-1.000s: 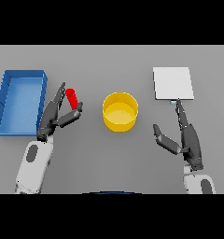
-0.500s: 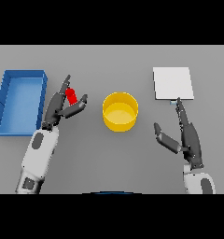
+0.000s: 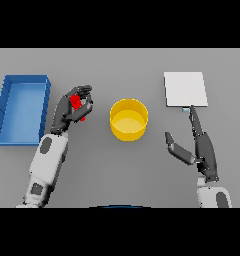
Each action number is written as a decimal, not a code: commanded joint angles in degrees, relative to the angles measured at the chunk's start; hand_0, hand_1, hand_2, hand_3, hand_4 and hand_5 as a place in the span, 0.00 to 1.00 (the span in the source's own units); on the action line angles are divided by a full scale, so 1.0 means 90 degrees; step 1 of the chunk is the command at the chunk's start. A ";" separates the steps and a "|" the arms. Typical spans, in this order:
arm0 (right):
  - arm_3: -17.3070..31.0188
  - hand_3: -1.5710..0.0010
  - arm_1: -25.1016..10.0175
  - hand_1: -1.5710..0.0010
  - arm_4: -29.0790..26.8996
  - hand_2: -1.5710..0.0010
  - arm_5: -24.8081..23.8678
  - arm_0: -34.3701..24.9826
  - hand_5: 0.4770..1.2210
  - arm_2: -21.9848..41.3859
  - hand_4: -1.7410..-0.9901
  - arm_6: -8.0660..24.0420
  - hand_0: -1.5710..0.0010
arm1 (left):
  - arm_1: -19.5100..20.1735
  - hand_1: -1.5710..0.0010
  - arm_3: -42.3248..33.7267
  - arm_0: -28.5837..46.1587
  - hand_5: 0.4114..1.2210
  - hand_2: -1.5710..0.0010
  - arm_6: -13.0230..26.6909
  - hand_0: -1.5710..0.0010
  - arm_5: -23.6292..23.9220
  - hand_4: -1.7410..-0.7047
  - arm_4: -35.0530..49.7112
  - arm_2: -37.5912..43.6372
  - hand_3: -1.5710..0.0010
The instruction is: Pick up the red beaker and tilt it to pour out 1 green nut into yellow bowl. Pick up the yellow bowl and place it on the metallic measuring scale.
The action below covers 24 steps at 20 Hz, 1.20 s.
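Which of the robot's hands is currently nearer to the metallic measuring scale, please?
Right. The right hand lies just below the metallic measuring scale, its straight fingers reaching the scale's lower edge. The left hand is far across the table, curled round the red beaker.

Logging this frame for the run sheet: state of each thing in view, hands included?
red beaker: gripped in left robot hand, still on the table
left robot hand: shut on the beaker
right robot hand: open, idle, below the scale
yellow bowl: upright on table, unheld
scale: bare
blue bin: empty
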 commanded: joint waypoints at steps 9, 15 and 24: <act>-0.0040 1.00 0.0060 1.00 -0.0076 1.00 0.0007 0.0094 0.22 -0.0001 0.64 -0.0077 1.00 | -0.0048 0.09 0.0068 -0.0134 0.92 0.09 0.0090 0.10 0.0132 0.18 -0.0345 -0.0215 0.12; 0.0037 1.00 -0.0002 1.00 -0.0027 1.00 -0.0059 0.0074 0.23 -0.0067 0.64 -0.0204 1.00 | -0.0058 0.02 -0.0379 -0.0185 0.87 0.02 -0.0073 0.03 0.0371 0.05 0.0086 -0.0120 0.03; -0.0064 1.00 -0.0059 1.00 0.0178 1.00 -0.0078 0.0118 0.26 0.0022 0.65 -0.0133 1.00 | 0.0816 0.00 -0.1356 -0.0512 0.88 0.00 0.1335 0.00 -0.0023 0.01 -0.1073 -0.1481 0.01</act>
